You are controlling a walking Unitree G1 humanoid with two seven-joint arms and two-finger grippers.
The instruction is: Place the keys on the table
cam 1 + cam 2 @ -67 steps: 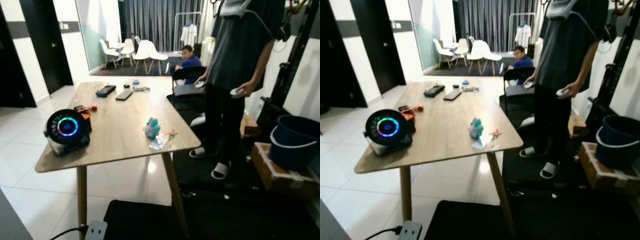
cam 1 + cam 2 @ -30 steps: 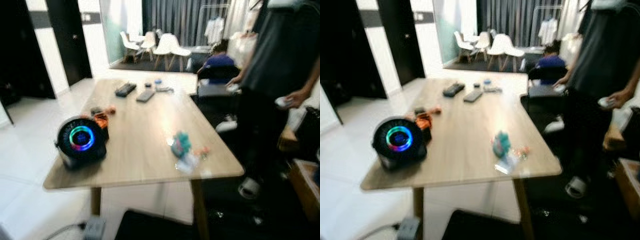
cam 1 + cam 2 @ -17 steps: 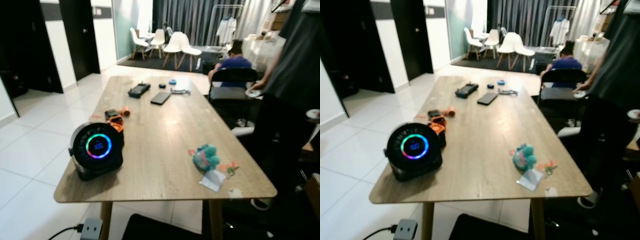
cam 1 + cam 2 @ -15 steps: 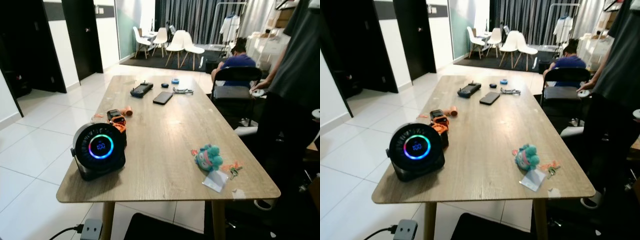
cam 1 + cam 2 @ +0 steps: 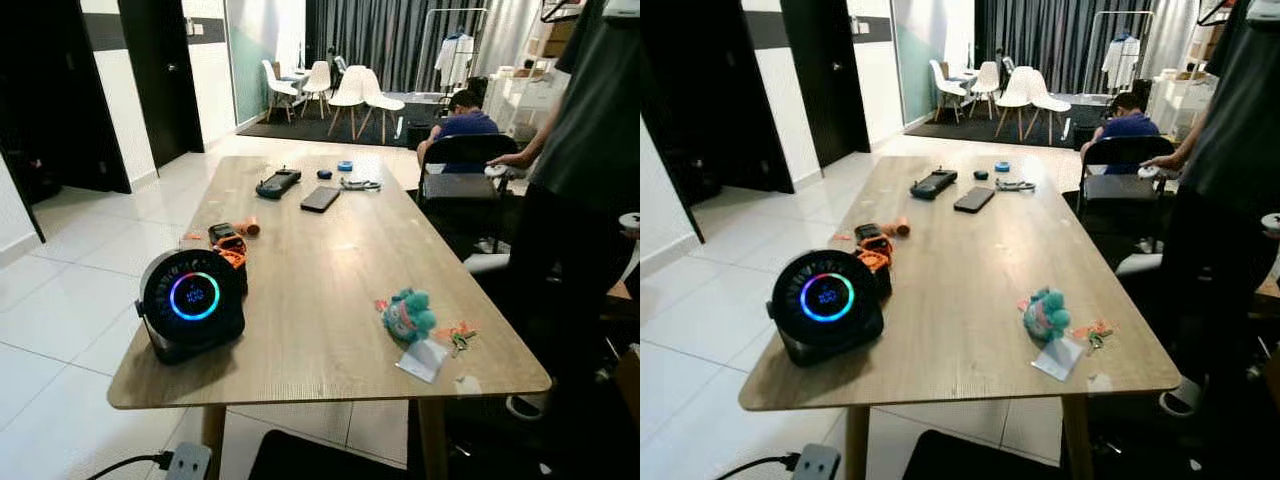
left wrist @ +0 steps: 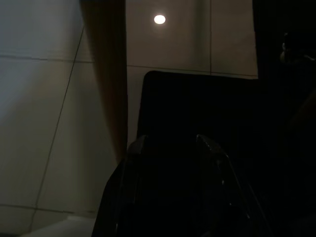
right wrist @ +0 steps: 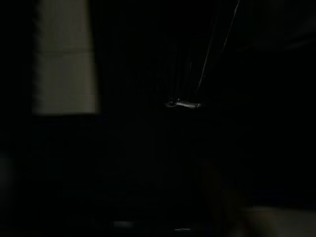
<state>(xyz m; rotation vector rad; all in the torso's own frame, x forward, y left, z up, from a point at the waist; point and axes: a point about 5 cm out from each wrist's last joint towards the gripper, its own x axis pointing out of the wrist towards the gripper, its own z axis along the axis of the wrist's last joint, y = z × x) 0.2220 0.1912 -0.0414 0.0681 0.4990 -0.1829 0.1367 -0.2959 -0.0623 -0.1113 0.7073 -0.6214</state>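
The keys (image 5: 460, 339) lie on the wooden table (image 5: 300, 260) near its front right corner, with an orange tag. They are joined to a teal plush charm (image 5: 408, 314) and rest beside a white card (image 5: 422, 360). In the dim left wrist view my left gripper (image 6: 170, 148) hangs low over a black mat and pale floor tiles by a table leg, its fingers (image 6: 137, 144) apart with nothing between them. The right wrist view is nearly black, so I cannot make out the state of my right gripper.
A round black speaker (image 5: 192, 303) with a glowing ring stands front left. An orange-black gadget (image 5: 229, 241), a controller (image 5: 278, 182) and a phone (image 5: 321, 198) lie farther back. One person (image 5: 585, 200) stands at the table's right, and another sits beyond at a chair (image 5: 465, 150).
The whole picture swung and then steadied as the camera moved, and the table now sits more centred. The things on the table have not moved.
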